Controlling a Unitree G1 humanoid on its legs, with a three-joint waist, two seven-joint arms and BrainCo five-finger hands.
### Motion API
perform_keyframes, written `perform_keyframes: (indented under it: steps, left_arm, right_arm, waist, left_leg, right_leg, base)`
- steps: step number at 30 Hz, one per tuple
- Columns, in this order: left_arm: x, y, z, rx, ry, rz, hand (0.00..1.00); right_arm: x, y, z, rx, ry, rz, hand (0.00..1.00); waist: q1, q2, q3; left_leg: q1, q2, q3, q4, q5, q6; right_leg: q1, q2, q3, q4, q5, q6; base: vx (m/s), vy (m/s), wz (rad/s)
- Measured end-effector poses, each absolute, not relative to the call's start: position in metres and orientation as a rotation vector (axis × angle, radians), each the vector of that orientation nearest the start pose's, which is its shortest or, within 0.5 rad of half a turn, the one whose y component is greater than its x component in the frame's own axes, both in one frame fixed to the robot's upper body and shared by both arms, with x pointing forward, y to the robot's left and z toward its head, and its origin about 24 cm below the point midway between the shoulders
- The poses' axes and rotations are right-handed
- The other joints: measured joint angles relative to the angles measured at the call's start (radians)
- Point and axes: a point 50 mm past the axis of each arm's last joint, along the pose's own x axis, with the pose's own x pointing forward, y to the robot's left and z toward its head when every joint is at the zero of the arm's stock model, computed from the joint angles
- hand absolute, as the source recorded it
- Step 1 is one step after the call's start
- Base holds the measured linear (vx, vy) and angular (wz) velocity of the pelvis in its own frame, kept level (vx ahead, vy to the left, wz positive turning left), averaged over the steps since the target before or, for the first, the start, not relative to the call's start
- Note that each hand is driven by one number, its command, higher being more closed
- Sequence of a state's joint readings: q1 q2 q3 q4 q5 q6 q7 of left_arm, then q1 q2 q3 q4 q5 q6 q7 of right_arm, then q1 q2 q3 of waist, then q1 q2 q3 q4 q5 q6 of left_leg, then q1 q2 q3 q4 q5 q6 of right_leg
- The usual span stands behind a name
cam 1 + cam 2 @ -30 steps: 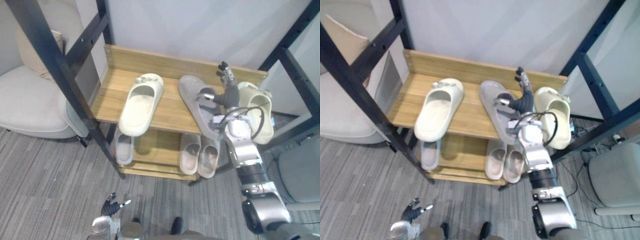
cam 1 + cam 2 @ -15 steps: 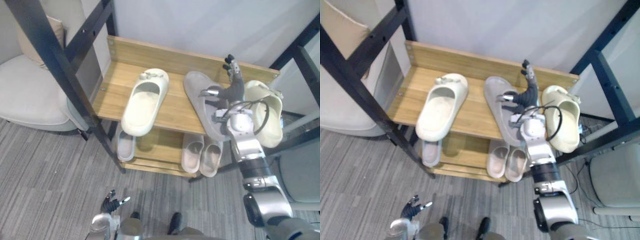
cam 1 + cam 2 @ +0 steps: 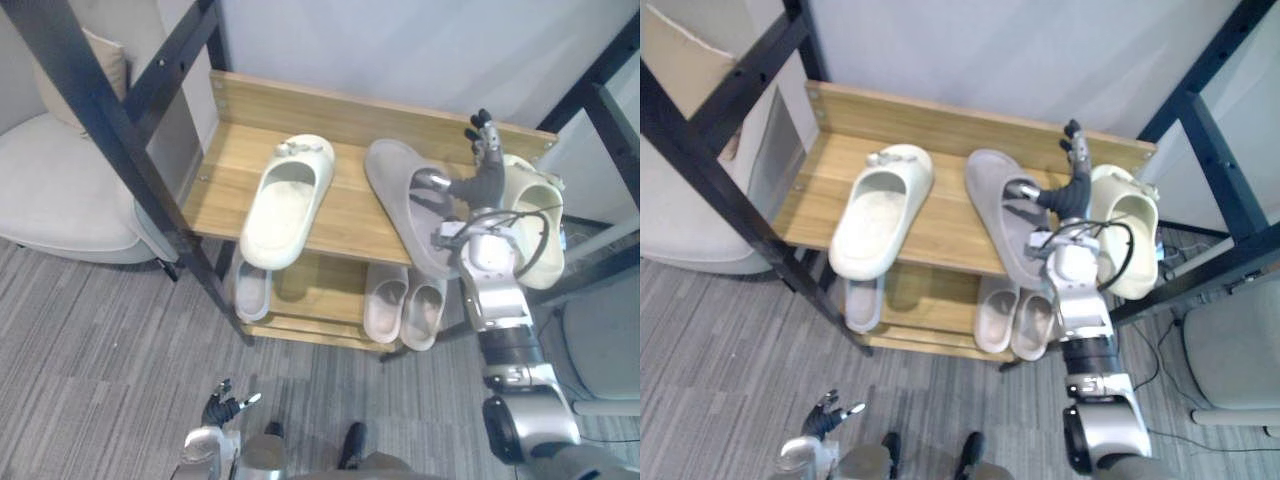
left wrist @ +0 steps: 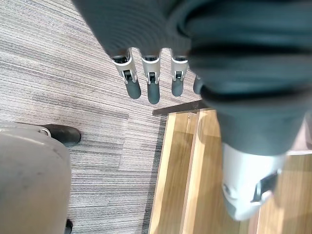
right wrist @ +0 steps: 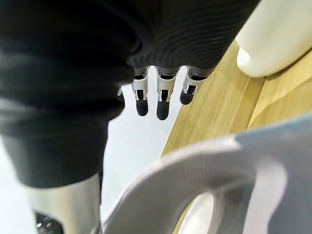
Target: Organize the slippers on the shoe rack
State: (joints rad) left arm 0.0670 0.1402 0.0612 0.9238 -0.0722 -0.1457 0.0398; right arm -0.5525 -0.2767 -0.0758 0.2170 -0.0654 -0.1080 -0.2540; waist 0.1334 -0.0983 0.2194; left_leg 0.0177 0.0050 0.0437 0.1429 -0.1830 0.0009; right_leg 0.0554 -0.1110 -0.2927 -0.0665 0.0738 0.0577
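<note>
The right hand [image 3: 483,178] has shifted rightward, closer to the right cream slipper [image 3: 540,195]. Its fingers are straight and open, with the thumb by the strap of the grey slipper [image 3: 395,200] on the shoe rack [image 3: 225,190] top shelf. 1 more cream slipper [image 3: 285,200] lies further left. The left hand [image 3: 225,408] hangs open above the floor [image 3: 100,340].

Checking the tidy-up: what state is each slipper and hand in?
left cream slipper: sole down, top shelf, heel past front edge
grey slipper: sole down, slanted, mid-shelf
right cream slipper: sole down, right end, overhanging front edge
lower pair: side by side
lower single slipper: alone, left side
right hand: open, thumb by grey slipper's strap
left hand: open, hanging low
</note>
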Motion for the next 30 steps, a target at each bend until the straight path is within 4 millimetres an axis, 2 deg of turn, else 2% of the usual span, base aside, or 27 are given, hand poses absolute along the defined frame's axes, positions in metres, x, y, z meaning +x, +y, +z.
perform_keyframes:
  steps: [13, 30]
  left_arm:
    - [0.136, 0.215, -0.136, 0.063, 0.835, 0.203, 0.00]
    - [0.136, 0.215, -0.136, 0.063, 0.836, 0.201, 0.00]
  right_arm:
    - [0.333, -0.199, 0.169, -0.229, -0.473, -0.261, 0.00]
    - [0.338, -0.197, 0.170, -0.277, -0.435, -0.255, 0.00]
  waist:
    - [0.000, 0.001, 0.000]
    - [0.001, 0.001, -0.002]
  left_leg:
    - [0.016, -0.001, 0.001, 0.000, 0.000, 0.000]
    - [0.010, -0.006, -0.003, 0.000, 0.007, -0.003]
  right_leg:
    - [0.015, -0.001, -0.001, 0.001, 0.000, 0.000]
    - [0.012, 0.000, -0.005, 0.000, 0.000, 0.000]
  base:
    - [-0.01, -0.002, 0.00]
    - [0.00, 0.000, 0.00]
